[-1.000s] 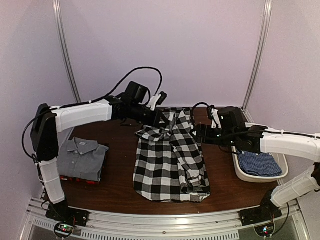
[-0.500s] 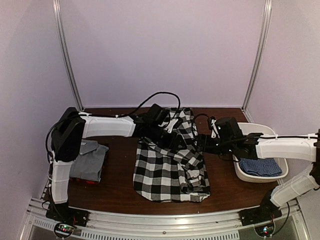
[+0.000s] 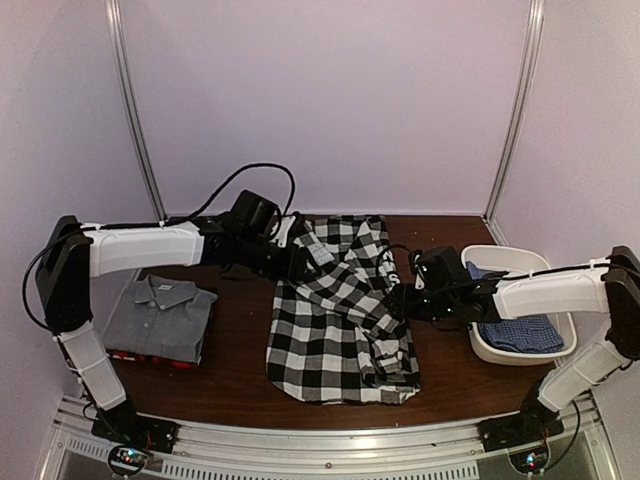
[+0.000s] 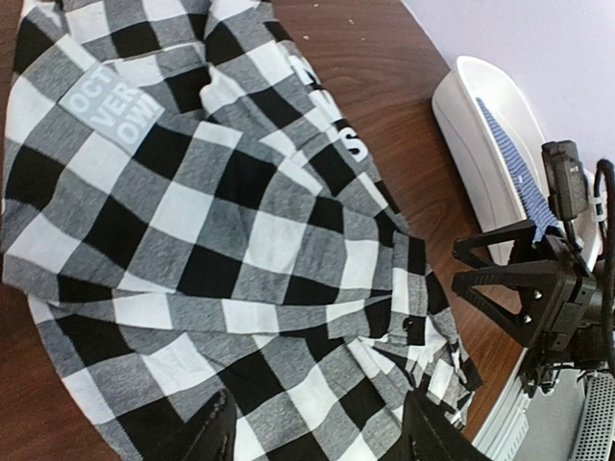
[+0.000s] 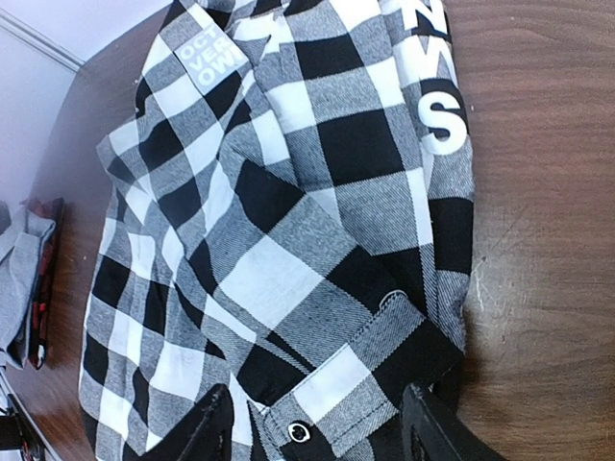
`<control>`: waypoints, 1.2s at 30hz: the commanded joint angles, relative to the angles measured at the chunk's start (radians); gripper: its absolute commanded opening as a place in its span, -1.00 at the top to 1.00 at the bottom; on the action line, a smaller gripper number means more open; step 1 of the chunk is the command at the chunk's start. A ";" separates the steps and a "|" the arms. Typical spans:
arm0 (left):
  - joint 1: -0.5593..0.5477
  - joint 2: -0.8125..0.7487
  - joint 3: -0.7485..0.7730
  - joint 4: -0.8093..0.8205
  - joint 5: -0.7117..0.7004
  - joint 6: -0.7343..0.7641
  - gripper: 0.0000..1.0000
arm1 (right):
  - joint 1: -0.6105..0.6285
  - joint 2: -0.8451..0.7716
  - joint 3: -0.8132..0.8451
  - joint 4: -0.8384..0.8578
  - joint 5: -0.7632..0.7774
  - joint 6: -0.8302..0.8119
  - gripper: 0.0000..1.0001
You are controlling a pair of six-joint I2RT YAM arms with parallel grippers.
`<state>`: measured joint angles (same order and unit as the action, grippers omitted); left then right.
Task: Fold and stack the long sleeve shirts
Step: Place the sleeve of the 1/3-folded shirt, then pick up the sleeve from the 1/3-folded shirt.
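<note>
The black-and-white check shirt (image 3: 340, 320) lies spread in the middle of the table, with its collar end toward the back. My left gripper (image 3: 305, 262) hovers at its upper left, open, with the check cloth (image 4: 240, 221) under the spread fingers (image 4: 216, 432). My right gripper (image 3: 398, 300) is at the shirt's right edge, open, and the buttoned sleeve cuff (image 5: 365, 375) lies between its fingers (image 5: 432, 427). A folded grey shirt (image 3: 160, 315) rests on a red-black one (image 3: 150, 358) at the left. The blue fine-checked shirt (image 3: 520, 335) lies in the tub.
A white oval tub (image 3: 510, 258) stands at the right, close behind my right arm. Bare brown table (image 3: 240, 330) separates the check shirt from the grey stack. Purple walls close in the back and sides, and a metal rail (image 3: 330, 440) runs along the front.
My left gripper has opened, let go of the shirt's upper part and drawn back to the left. My right gripper has come down onto the sleeve cuff, its jaws narrowing.
</note>
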<state>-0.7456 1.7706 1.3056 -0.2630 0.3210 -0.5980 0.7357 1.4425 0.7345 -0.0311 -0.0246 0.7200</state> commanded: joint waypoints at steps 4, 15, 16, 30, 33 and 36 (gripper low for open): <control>0.007 -0.080 -0.103 -0.034 -0.042 -0.011 -0.19 | 0.012 0.007 -0.063 0.062 -0.067 0.067 -0.17; 0.011 -0.128 -0.158 -0.062 -0.060 -0.019 -0.18 | 0.031 0.056 -0.157 0.219 -0.157 0.156 -0.17; 0.011 -0.131 -0.161 -0.064 -0.060 -0.019 -0.18 | 0.030 0.067 -0.157 0.227 -0.159 0.160 -0.17; 0.022 -0.244 -0.289 -0.141 -0.109 -0.030 -0.17 | 0.029 0.108 -0.182 0.364 -0.087 0.246 -0.15; 0.022 -0.270 -0.333 -0.154 -0.109 -0.044 -0.17 | 0.030 0.151 -0.158 0.368 -0.089 0.252 -0.11; 0.022 -0.294 -0.385 -0.156 -0.097 -0.075 -0.15 | 0.030 0.170 -0.156 0.401 -0.089 0.266 -0.02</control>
<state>-0.7319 1.5177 0.9752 -0.4034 0.2264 -0.6323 0.7620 1.5848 0.5659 0.3141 -0.1394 0.9585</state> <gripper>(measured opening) 0.579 0.532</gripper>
